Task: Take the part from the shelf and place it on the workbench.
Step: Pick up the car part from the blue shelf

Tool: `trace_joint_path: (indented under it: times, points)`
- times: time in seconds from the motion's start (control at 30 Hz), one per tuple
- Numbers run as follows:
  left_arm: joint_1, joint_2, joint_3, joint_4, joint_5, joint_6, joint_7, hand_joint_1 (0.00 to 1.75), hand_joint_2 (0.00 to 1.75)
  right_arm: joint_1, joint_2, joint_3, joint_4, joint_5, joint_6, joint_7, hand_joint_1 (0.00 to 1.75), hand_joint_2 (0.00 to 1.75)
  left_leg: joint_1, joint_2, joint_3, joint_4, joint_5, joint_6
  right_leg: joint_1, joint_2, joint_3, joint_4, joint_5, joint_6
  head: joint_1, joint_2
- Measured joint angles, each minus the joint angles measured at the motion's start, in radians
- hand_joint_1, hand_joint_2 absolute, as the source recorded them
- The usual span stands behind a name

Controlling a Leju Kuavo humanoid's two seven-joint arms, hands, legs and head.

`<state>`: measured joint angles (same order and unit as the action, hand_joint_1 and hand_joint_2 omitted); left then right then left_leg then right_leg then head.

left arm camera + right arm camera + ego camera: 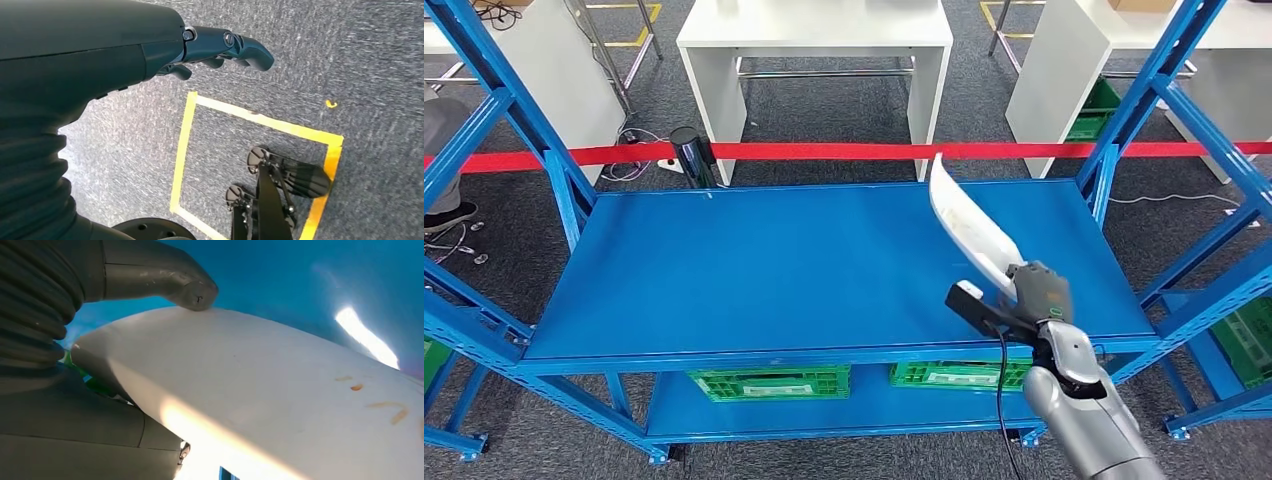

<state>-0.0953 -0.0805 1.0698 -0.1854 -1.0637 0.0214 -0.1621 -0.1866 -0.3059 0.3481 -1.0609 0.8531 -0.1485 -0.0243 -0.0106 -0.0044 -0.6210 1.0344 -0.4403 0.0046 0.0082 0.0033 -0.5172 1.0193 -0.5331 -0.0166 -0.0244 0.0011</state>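
Right hand [1036, 300] grips the white part [969, 225] by its near end, thumb [192, 292] pressed on the top face in the right wrist view, other fingers hidden under it. The part is up in the air over the right side of the blue shelf [774, 270], not resting on the deck; it looks lifted clear, though a contact at the far tip can't be ruled out from this angle. Long axis runs from the hand up and away toward the back-left, the far tip tilted high near the red tape barrier [824, 152]. So the part sticks out well ahead of the fingers, with most of its length beyond the grasp. Left hand [220, 47] hangs by the robot's side over grey carpet with a yellow floor square [185, 145], fingers loosely curled, holding nothing. Right arm is the only one near the part. Likely step: carry it off the shelf toward a workbench; white tables [814, 40] stand behind the tape. The long overhang could swing and clip the blue shelf upright [1124, 130] on the right.
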Motion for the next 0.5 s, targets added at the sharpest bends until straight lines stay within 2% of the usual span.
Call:
trace_joint_path:
  times: [0.17,0.27,0.5]
  points:
    - [0.000,-0.001,0.001,0.000,-0.005,0.000,0.005,0.00,1.75,-0.156,-0.060,-0.087,-0.131,-0.216,0.026,-0.105,1.75,1.75,0.000,0.000,0.000,0.000,0.001,0.001,-0.001,0.000,-0.001,0.000,0.001,0.001,0.000,0.000]
    - [0.000,-0.005,0.001,0.000,-0.005,0.000,0.005,0.00,1.75,-0.237,-0.091,-0.136,-0.205,-0.260,0.050,-0.132,1.75,1.75,0.000,0.000,0.001,0.000,0.001,0.001,-0.001,0.000,-0.001,0.000,0.001,0.001,0.000,0.000]
    - [-0.001,-0.016,0.003,0.000,-0.002,0.000,0.005,0.00,1.75,-0.264,-0.105,-0.163,-0.312,-0.293,0.017,-0.189,1.75,1.75,0.000,0.000,0.001,0.000,0.001,0.001,-0.001,0.000,0.000,0.000,0.001,0.001,0.000,0.000]
